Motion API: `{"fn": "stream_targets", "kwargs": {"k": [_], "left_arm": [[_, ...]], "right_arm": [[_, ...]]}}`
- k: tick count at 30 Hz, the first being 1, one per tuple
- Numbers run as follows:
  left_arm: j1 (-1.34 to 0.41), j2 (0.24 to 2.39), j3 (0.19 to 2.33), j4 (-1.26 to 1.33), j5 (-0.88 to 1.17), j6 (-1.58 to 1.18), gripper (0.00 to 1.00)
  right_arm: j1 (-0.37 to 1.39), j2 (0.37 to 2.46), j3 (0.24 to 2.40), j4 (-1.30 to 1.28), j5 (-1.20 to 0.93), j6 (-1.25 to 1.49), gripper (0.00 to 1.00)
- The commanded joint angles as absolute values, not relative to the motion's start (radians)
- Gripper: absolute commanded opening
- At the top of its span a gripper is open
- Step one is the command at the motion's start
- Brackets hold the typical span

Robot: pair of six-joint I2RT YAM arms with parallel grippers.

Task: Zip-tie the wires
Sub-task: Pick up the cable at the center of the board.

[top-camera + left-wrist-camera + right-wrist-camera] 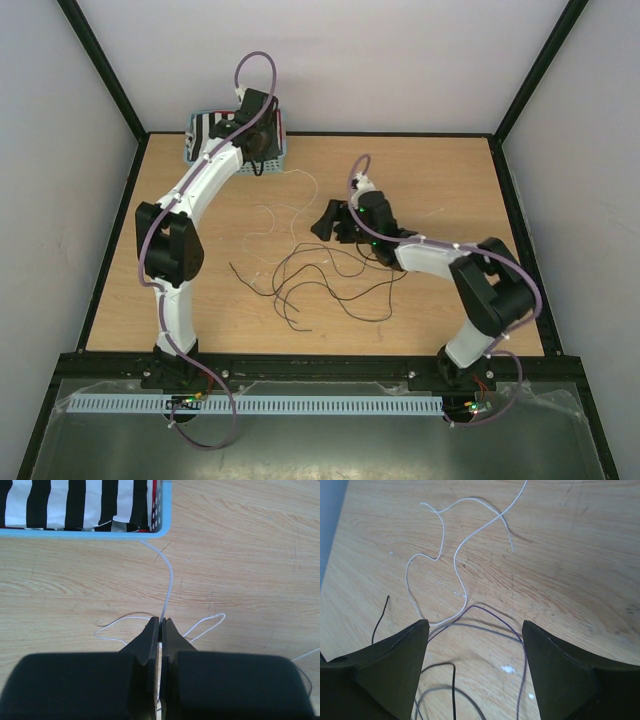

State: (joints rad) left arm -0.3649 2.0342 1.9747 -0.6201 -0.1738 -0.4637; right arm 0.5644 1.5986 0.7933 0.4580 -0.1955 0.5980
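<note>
The wires (320, 280) lie in loose dark loops mid-table, with pale strands (280, 215) just behind them. My left gripper (260, 160) is at the front edge of the blue basket (193, 150). In the left wrist view its jaws (161, 622) are shut on a thin white strand (170, 580) that runs up to the basket's corner (165, 510). My right gripper (322, 222) hovers open over the loops. Between its fingers (475, 625) lie dark wires (452, 680), a purple one (520, 645) and a white one (455, 570); none is held.
The basket holds black-and-white striped material (75, 502). More white loops (205, 622) lie on the wood beside the left fingers. Black frame rails (320, 365) border the table, and grey walls close it in on three sides.
</note>
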Motion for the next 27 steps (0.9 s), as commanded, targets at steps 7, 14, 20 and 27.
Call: {"fn": "stream_targets", "kwargs": {"k": [7, 14, 20, 27], "left_arm": [[-0.328, 1.993, 1.96, -0.625, -0.176, -0.443, 0.0], [-0.295, 1.961, 1.935, -0.624, -0.167, -0.44, 0.0], [-0.287, 1.95, 1.937, -0.623, -0.166, -0.432, 0.0], [-0.283, 1.946, 1.937, -0.623, -0.161, -0.43, 0.0]], "right_arm": [[0.646, 1.795, 0.967, 0.491, 0.034, 0.632, 0.79], [0.646, 1.917, 1.112, 0.361, 0.07, 0.569, 0.66], [0.646, 1.989, 1.169, 0.334, 0.072, 0.577, 0.63], [0.646, 2.062, 1.238, 0.307, 0.108, 0.569, 0.57]]}}
